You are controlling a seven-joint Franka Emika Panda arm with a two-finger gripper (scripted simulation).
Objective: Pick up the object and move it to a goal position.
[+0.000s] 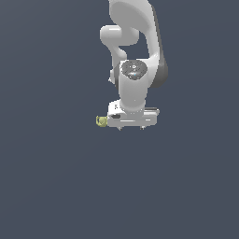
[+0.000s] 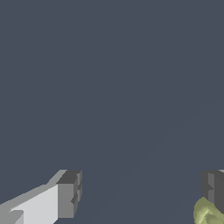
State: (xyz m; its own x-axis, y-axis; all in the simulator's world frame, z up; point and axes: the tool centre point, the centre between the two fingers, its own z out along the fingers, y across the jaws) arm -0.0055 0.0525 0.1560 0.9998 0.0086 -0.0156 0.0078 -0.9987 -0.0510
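Note:
The object [image 1: 101, 121] is a tiny yellow-green lumpy thing lying just off the gripper hand, on the exterior view's left of it. In the wrist view the object [image 2: 207, 213] shows by one dark fingertip [image 2: 214, 192], partly cut off by the frame edge; I cannot tell whether they touch. My gripper [image 2: 141, 194] is open, its two fingers wide apart with only bare surface between them. In the exterior view the gripper [image 1: 132, 126] hangs under the white arm, its fingertips barely showing below the hand.
A plain dark blue-grey surface [image 1: 56, 186] fills both views. The white robot arm [image 1: 135, 56] rises behind the gripper toward the top of the exterior view.

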